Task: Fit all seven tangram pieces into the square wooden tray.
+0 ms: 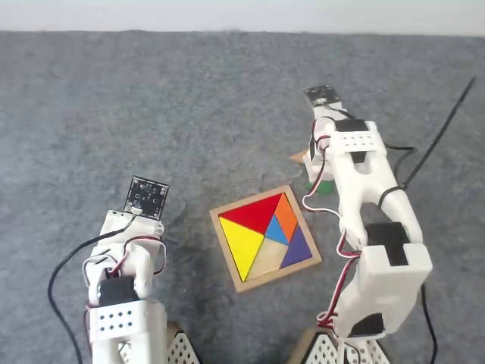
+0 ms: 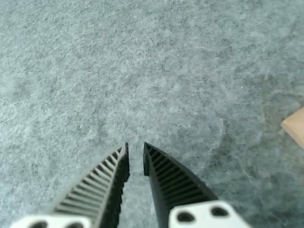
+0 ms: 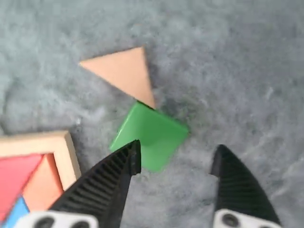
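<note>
A: How does the square wooden tray (image 1: 227, 214) lie?
B: Flat and turned askew. A red triangle (image 1: 254, 213), a yellow triangle (image 1: 241, 243), an orange piece (image 1: 286, 218), a small blue triangle (image 1: 276, 231) and a purple piece (image 1: 297, 249) sit flush inside, with a pale patch between yellow and purple.
A: What is outside it?
B: A green square (image 3: 152, 133) lies flat near a tray corner, its corner touching a tan triangle (image 3: 122, 73).

A grey felt-covered table (image 1: 151, 98) carried everything. The wooden tray (image 1: 226, 246) lay flat on it near the middle, a little to the right, turned at an angle to the table's edges. Just beyond the tray's far right corner lay a green square (image 3: 149, 135), apart from the tray. A tan triangle (image 3: 123, 73) lay farther still, one tip touching the square's corner.
</note>
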Controlling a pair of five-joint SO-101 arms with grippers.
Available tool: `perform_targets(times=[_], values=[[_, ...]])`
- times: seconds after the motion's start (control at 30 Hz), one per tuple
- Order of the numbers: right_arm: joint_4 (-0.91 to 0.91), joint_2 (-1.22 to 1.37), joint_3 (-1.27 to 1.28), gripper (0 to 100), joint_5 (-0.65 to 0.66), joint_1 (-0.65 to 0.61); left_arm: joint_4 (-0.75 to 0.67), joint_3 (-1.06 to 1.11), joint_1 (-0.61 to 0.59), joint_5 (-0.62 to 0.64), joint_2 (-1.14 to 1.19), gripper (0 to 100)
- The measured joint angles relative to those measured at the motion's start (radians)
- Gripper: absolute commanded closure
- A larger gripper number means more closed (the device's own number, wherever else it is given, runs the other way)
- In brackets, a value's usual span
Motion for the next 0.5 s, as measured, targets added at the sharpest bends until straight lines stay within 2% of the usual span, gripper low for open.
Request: perform_targets(times=[0.2,0.37,0.5], values=[[0.000,0.000,-0.021,70.7,-0.226,0.002,0.000,0.000,0.000,0.000,0.000,95],[0.000,0.018,-0.034,70.7,-0.488,-0.044,0.000,0.000,0.000,0.000,0.000,95],[0.000,0.095,-0.044,70.7,-0.548,-0.091,0.000,0.000,0.000,0.000,0.000,95]])
